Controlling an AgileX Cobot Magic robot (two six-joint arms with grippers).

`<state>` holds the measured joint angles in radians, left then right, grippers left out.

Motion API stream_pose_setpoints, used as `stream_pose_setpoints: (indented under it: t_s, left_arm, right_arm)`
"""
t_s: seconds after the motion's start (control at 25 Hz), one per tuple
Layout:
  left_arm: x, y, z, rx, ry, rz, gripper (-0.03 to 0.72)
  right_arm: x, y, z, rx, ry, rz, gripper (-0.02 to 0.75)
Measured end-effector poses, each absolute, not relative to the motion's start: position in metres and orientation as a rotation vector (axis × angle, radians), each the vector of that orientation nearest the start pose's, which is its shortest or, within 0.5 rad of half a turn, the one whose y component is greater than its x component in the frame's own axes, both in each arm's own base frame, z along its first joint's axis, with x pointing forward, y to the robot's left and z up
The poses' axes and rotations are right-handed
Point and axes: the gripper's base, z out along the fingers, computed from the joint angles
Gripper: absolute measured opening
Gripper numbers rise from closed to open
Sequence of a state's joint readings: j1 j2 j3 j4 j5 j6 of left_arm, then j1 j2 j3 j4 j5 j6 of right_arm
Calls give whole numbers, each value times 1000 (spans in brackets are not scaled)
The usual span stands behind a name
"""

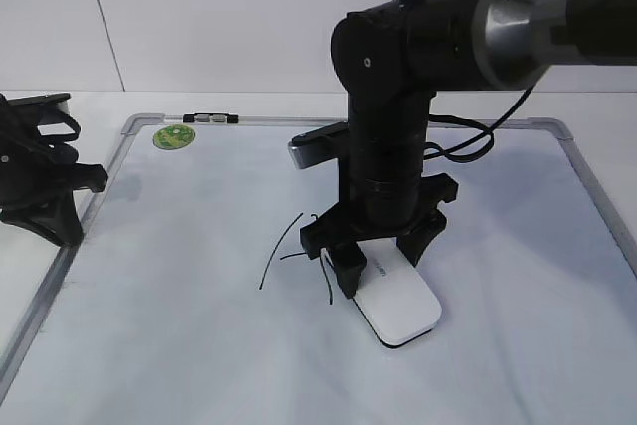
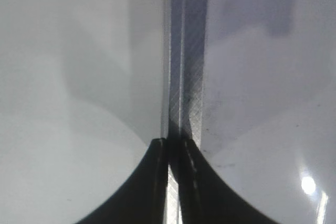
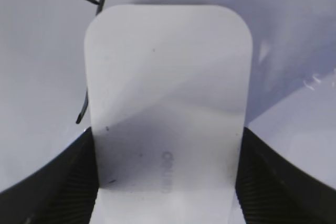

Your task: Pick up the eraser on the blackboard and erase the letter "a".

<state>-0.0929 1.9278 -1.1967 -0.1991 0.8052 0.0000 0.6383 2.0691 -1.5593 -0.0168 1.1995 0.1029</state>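
The white eraser with a black base lies flat on the blackboard, a white dry-erase board, near its middle. My right gripper stands over it, its two jaws shut on the eraser's long sides. In the right wrist view the eraser fills the gap between the jaws. Thin black strokes of a tall angular letter lie just left of the gripper and show in the right wrist view. This is the letter "a". My left gripper is shut and empty at the board's left edge.
A round green sticker sits at the board's far left corner, with a small black and silver object on the top frame beside it. The silver frame rail runs straight under my left gripper.
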Motion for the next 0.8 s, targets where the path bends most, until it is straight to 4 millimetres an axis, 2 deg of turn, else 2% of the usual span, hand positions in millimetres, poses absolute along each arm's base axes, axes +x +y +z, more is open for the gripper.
stream_pose_setpoints:
  t_s: [0.28, 0.64, 0.8]
  left_arm:
    - [358, -46, 152, -57, 3018, -240, 30]
    - [358, -46, 152, -57, 3018, -240, 30]
    - [358, -46, 152, -57, 3018, -240, 30]
  right_arm:
    - [329, 230, 179, -814, 3076, -61, 541]
    - [358, 183, 179, -595, 3130, -46, 541]
    - [360, 178, 179, -570, 3137, -43, 541]
